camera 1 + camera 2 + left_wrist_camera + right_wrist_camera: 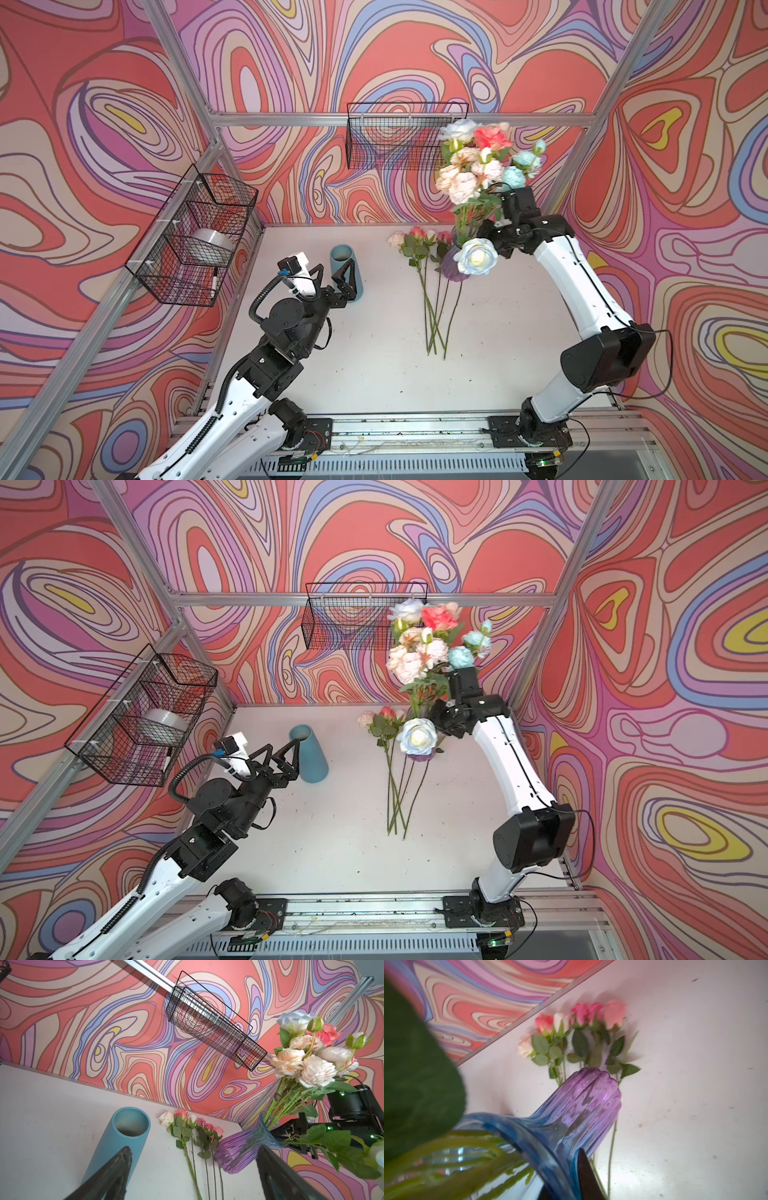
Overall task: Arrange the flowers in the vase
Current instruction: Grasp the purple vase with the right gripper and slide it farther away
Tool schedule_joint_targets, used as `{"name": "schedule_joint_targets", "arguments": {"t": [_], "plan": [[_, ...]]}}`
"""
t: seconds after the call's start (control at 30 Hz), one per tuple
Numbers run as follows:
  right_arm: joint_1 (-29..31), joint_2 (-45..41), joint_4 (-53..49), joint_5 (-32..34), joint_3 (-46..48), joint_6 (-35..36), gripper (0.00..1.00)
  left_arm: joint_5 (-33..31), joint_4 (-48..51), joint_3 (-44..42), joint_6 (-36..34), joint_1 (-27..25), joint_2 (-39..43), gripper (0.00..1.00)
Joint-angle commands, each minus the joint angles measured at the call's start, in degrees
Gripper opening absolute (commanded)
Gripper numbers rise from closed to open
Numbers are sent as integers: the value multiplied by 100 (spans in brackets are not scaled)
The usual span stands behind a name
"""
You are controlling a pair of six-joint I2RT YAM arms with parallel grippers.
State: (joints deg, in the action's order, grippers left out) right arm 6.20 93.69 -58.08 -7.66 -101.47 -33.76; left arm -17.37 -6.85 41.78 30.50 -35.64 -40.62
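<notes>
Several loose roses (pixel 419 245) lie flat on the table (pixel 374 374) between your grippers in both top views. The left gripper (pixel 332 272) gapes wide beside an empty teal vase (pixel 309 754). The right gripper (pixel 484 235) is closed at the mouth of the flower-filled glass vase (pixel 451 266), a white-blue rose (pixel 476 255) just in front. The left wrist view shows the bare stems (pixel 193 1167) ahead of its spread jaws. The blurred right wrist view shows a fingertip (pixel 584 1167) beside the flared rim; whether it pinches a stem, you cannot tell. Expect light, thin, springy stems and soft blooms, so grip mid-stem, below the leaves.
</notes>
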Motion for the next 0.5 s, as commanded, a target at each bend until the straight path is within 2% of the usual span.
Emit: {"name": "schedule_joint_targets", "arguments": {"t": [0.0, 0.1, 0.23, 0.33, 0.47], "plan": [[-580, -438, 735, -120, 137, 167, 0, 325, 52, 199, 141, 12, -76, 94], [-994, -373, 901, 74, 258, 270, 0, 399, 46, 203, 186, 11, -145, 94], [-1517, -37, 1184, -251, 129, 200, 0, 559, 75, 232, 263, -2, -251, 93], [-1640, 433, 1236, -506, -173, 87, 0, 660, 88, 259, 282, 6, -323, 93], [-1787, 826, 1396, -529, -288, -141, 0, 620, 134, 268, 283, 11, -359, 92]]}}
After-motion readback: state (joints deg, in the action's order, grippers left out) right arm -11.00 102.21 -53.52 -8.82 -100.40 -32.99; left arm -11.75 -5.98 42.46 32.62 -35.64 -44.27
